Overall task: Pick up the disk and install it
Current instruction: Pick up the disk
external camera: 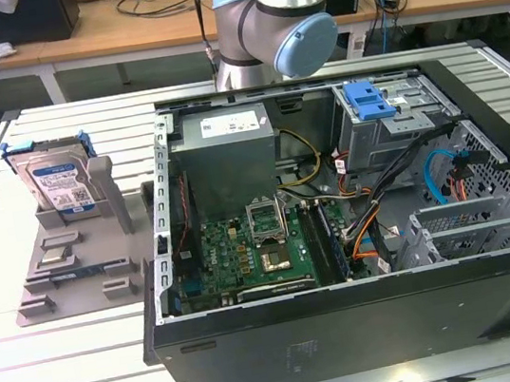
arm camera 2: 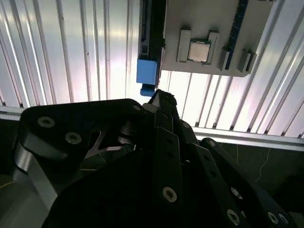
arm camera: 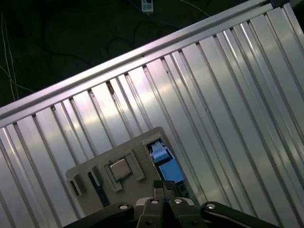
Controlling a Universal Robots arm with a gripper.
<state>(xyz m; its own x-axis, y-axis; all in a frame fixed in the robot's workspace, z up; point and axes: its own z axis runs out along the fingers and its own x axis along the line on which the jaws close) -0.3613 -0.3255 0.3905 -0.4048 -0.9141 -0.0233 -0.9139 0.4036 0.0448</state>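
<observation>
Clearly the disk has not been picked up: in the exterior view it stands upright in a grey holder on the slatted table, at the exterior view's left, beside the open computer case and apart from it. The gripper hangs above that holder, its claw drawn together and clasping nothing. In both wrist views a blue rail end lies just past the fingertips, next to a square processor chip seated in the holder. Inside the case, a blue bracket sits on the drive cage, near the grey power-supply box.
</observation>
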